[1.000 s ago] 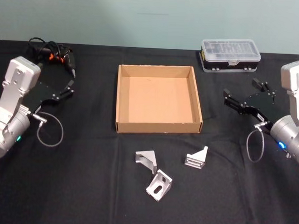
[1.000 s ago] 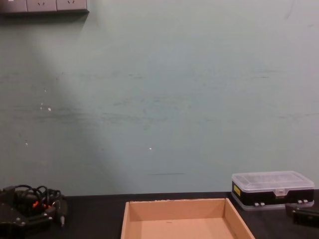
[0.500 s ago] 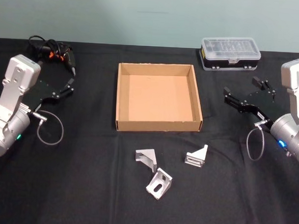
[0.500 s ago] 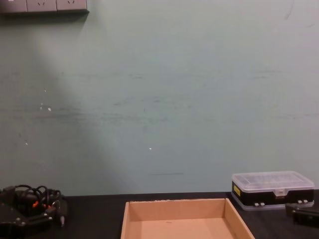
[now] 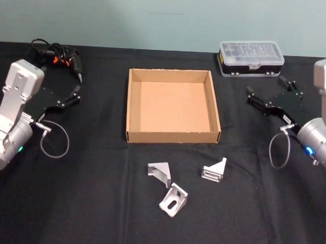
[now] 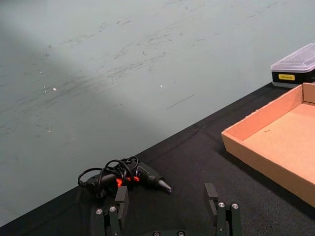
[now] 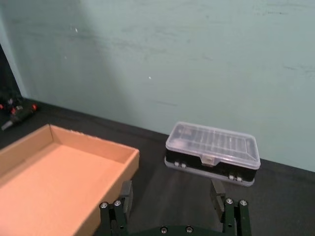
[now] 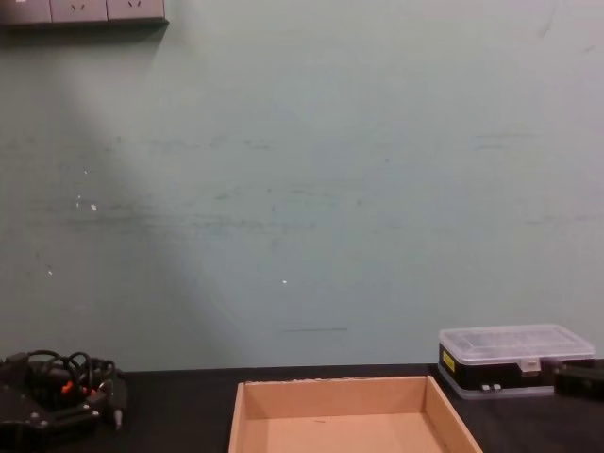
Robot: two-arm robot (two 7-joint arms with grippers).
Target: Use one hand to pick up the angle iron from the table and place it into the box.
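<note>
Since nothing's been grabbed yet, all the ways this could go sideways are ahead of us. Three angle irons sit on the bench point(image 5: 69, 204) just in front of the cardboard box point(image 5: 173, 137): the left angle iron point(image 5: 159, 173), the front angle iron point(image 5: 173, 201) and the right angle iron point(image 5: 214, 171).

The left and front ones are so close together I honestly can't tell if they're touching. Coming down on either one could shove its neighbour or pin both at once. The right one stands apart, so I'd call it the safer pick. They're bare metal with sloped faces, so a grip that's off-square could let the piece twist or squirt out. The box walls are low, but a carry that's too low could catch the front wall and push the whole box back.

The right pincer point(image 5: 267, 89) hangs spread wide and empty to the right of the box, in front of the black plastic case point(image 5: 251, 59). The left pincer point(image 5: 76, 95) is parked off to the left near a corded hand tool point(image 5: 58, 59), also spread and holding nothing.

Containers: the box is completely empty. The case has its clear lid shut, and there might be small parts inside, hard to say.
</note>
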